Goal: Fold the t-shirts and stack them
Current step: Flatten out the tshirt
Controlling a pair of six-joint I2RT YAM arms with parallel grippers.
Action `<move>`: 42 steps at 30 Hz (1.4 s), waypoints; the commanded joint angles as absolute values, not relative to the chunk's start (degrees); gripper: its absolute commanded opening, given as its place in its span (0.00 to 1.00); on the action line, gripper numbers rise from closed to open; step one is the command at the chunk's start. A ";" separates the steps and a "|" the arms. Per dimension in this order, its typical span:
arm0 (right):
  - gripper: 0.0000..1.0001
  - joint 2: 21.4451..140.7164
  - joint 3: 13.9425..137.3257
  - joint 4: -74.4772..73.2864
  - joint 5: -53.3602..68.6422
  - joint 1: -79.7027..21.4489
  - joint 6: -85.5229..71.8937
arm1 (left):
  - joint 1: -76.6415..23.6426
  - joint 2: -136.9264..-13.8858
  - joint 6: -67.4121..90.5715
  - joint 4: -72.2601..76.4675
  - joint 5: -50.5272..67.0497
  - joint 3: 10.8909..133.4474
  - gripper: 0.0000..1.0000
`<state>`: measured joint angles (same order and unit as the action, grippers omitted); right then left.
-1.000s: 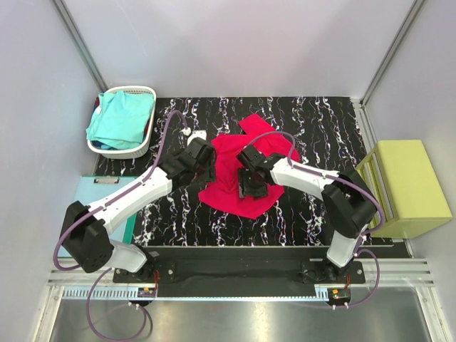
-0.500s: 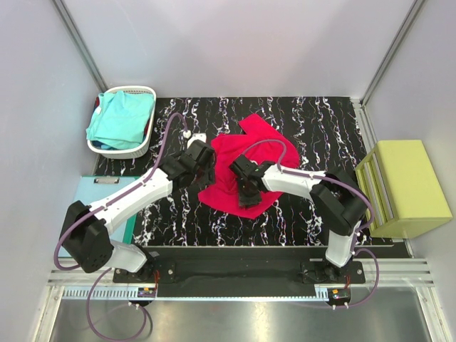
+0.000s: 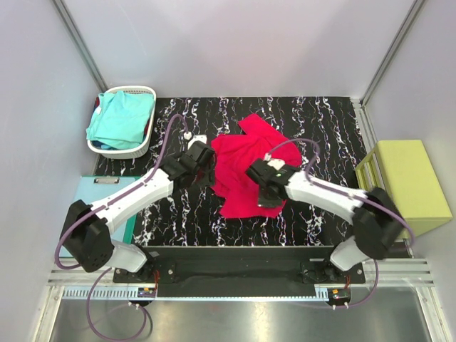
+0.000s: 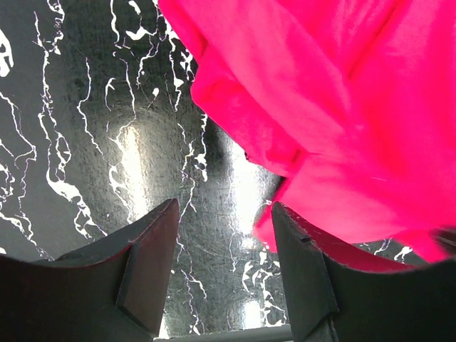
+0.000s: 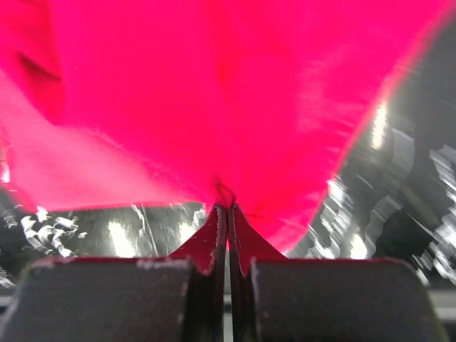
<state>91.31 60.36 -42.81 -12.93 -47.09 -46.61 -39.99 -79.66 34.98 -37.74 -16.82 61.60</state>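
The right gripper [image 5: 226, 214] is pinched fully closed, with a small tuck of the red shirt [image 5: 178, 92] caught between its fingertips. In the right wrist view the cloth fans upward from that pinch and fills most of the frame. The dark marbled table [image 5: 399, 164] shows at the right and lower left. From above, this gripper [image 3: 269, 194] sits at the lower right edge of the shirt, right of the frame's centre, and its white arm runs off toward the lower right.

The left gripper [image 4: 222, 214] has its jaws standing partly apart and holds nothing. In its wrist view, bare table [image 4: 107, 142] lies between and above the two dark fingers [image 4: 146, 263]. A folded edge of the red shirt [image 4: 342, 107] hangs in from the upper right and ends just beside the right-hand finger. I cannot tell whether it touches. From above, this gripper [image 3: 201, 167] is at the shirt's left edge.

The red shirt [image 3: 246, 160] lies crumpled in the middle of the table [image 3: 328, 128], between the two grippers. The turquoise shirt [image 3: 117, 121] is bunched in a white basket [image 3: 132, 89] in the upper left. A yellow-green block [image 3: 406, 185] sits at the right edge, and a light-blue mat [image 3: 96, 187] lies at the left, below the basket.
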 commanded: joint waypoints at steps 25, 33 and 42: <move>0.00 59.94 66.53 -72.25 -38.15 -47.46 -64.43 | -39.20 -103.97 36.38 -31.47 -7.21 73.04 0.58; 0.00 59.85 66.45 -71.72 -37.71 -47.46 -63.11 | -40.42 -100.21 39.55 -27.61 -1.85 67.86 0.62; 0.00 61.61 67.67 -69.96 -37.53 -47.46 -60.47 | -47.27 -98.70 38.32 -25.23 -3.34 65.49 0.62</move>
